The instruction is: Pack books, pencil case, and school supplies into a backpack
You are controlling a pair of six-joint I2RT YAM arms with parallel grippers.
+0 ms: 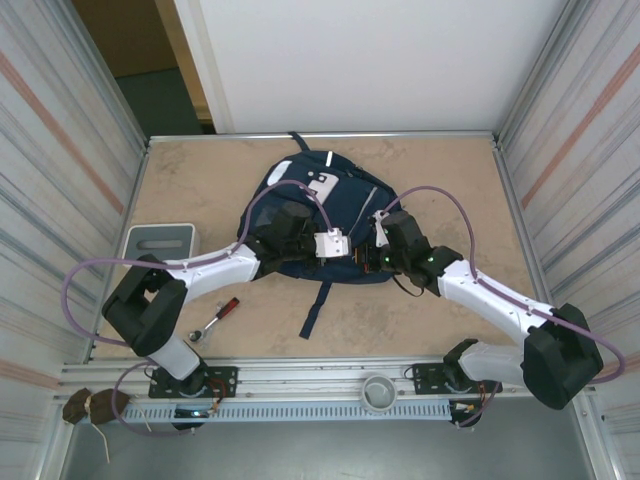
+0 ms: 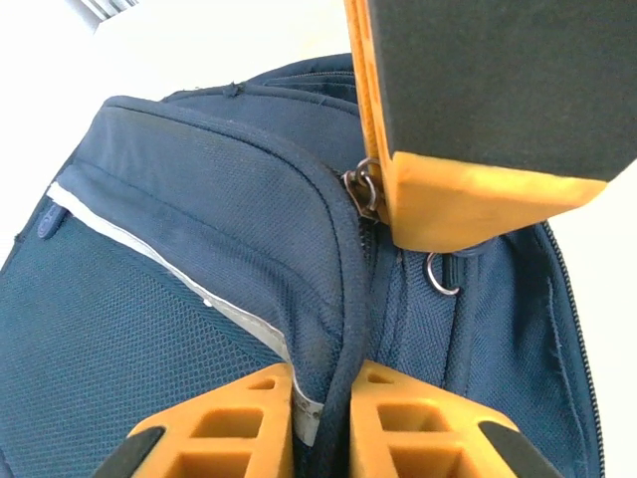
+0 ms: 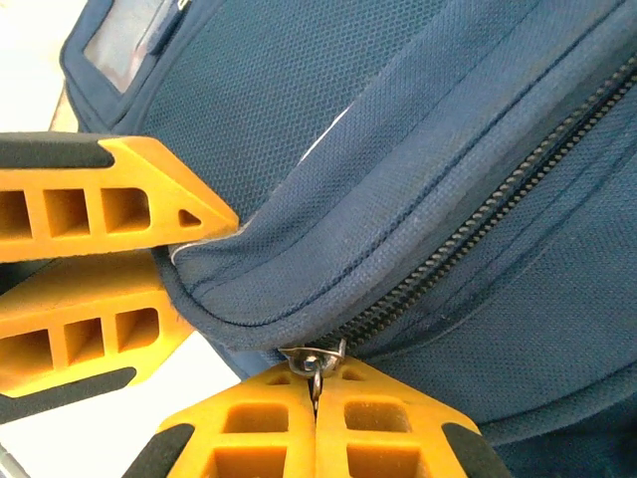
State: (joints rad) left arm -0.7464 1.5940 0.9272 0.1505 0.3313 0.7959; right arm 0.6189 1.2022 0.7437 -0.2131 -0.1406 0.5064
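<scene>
The navy backpack (image 1: pixel 320 215) lies flat in the middle of the table, and both grippers meet at its near edge. In the left wrist view my left gripper (image 2: pixel 323 423) is shut on a piped seam of the backpack (image 2: pixel 199 249). My right gripper (image 3: pixel 317 398) is shut on the metal zipper pull (image 3: pixel 317 358) of the closed zipper (image 3: pixel 468 239). That pull (image 2: pixel 363 189) also appears in the left wrist view, under a right finger (image 2: pixel 478 110). From above, the left gripper (image 1: pixel 352 262) and right gripper (image 1: pixel 378 255) sit close together. The books and school supplies are out of view.
A red-handled metal tool (image 1: pixel 218 318) lies near the left arm's base. A pale grey rectangular box (image 1: pixel 158 240) stands at the left wall; I cannot tell whether it is the pencil case. A backpack strap (image 1: pixel 320 305) trails toward the front. Corrugated walls close in both sides.
</scene>
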